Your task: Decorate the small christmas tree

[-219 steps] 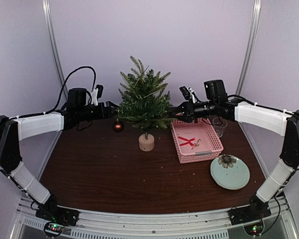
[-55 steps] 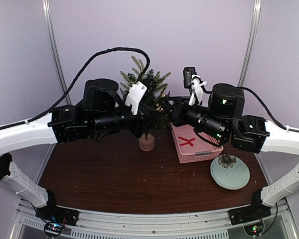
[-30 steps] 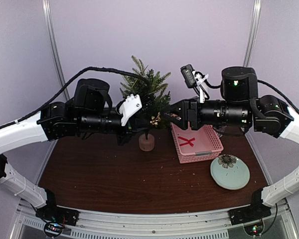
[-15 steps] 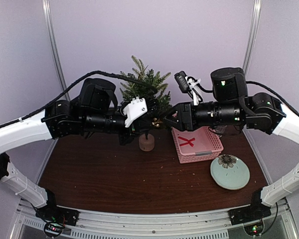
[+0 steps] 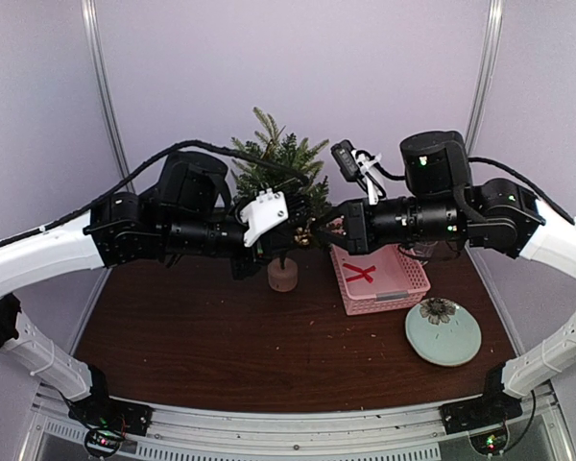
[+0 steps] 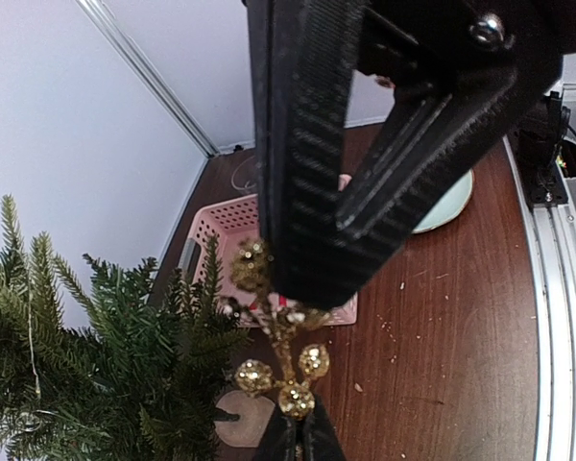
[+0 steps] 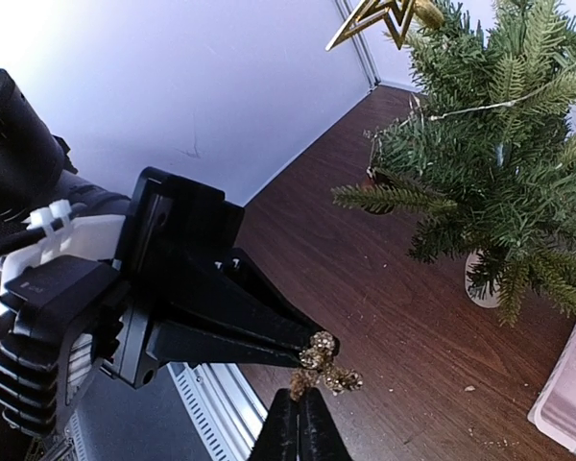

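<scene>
The small christmas tree (image 5: 280,182) stands on its pale stump base (image 5: 282,275) at the back of the table, with a gold star (image 7: 374,14) at its side. In front of it a gold glitter berry sprig (image 5: 305,233) hangs in the air between both arms. My left gripper (image 5: 296,236) is shut on one end of the sprig (image 6: 283,384). My right gripper (image 5: 319,230) is shut on the other end (image 7: 322,370). The two sets of fingertips almost touch.
A pink basket (image 5: 394,304) with a red ribbon (image 5: 360,273) sits right of the tree. A pale green plate (image 5: 456,348) holding a flower ornament (image 5: 438,310) lies at the front right. Needle crumbs dot the dark wood table (image 5: 221,336).
My right gripper has closed its open jaws onto the sprig that the left gripper holds. Both arms drifted slightly toward each other.
</scene>
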Available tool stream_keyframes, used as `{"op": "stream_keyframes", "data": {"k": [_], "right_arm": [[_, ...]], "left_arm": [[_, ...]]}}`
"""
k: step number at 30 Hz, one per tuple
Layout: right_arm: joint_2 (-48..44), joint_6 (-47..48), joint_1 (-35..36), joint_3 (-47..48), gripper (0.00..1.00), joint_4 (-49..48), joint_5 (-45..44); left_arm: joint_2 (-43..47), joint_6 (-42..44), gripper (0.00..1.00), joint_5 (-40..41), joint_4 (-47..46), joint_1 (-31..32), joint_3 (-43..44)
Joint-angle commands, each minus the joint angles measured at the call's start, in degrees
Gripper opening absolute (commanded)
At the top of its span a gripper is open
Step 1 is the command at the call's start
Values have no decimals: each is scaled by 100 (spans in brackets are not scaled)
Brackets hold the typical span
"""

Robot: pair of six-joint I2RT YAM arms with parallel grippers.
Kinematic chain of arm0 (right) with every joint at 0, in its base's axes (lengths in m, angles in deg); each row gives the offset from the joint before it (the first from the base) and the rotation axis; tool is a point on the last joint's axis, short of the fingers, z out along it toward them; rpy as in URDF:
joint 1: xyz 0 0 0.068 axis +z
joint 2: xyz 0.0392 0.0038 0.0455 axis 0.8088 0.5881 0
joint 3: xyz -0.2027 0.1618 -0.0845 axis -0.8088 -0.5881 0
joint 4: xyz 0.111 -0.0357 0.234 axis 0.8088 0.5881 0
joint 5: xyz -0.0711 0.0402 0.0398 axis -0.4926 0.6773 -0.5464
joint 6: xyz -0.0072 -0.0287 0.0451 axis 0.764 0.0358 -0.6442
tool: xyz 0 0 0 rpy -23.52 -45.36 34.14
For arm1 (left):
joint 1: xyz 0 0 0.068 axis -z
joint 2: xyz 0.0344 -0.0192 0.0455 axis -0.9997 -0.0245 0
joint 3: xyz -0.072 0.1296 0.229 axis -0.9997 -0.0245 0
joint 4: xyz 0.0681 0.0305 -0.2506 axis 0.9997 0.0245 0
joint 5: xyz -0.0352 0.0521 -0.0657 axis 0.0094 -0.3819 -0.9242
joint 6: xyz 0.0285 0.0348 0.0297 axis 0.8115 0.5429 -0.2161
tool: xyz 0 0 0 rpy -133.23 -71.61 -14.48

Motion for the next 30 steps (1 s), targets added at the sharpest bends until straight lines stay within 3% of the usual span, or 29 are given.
{"op": "stream_keyframes", "data": {"k": [1, 2, 5, 7, 11, 18, 20, 25, 30], "right_arm": [[-120, 18, -56, -38, 0, -262, -20], [-146, 19, -58, -62, 0, -299, -65], [-249, 24, -81, -191, 0, -441, -228], [-308, 24, -99, -310, 0, -586, -306], [-395, 83, -141, -479, 0, -920, -410], [-379, 927, -203, -850, 0, -2091, -871], [-213, 1168, -235, -808, 0, -2379, -897], [385, 1572, -256, -615, 0, -2674, -1173], [751, 1583, -366, -349, 0, -2460, -1547]], "left_arm": [[1, 45, 0, 218, -88, 24, 142], [23, 14, 2, 262, -99, 26, 125], [113, -136, 20, 323, -145, 23, 16], [192, -209, 25, 333, -167, 12, -57], [337, -490, 52, 525, -175, -5, -151], [1175, -1632, 81, 522, -503, -491, -787], [1394, -2112, 95, 546, -491, -810, -856], [1438, -2953, 98, 873, -143, -1597, -655], [1402, -3054, 98, 1064, -57, -1836, -537]]}}
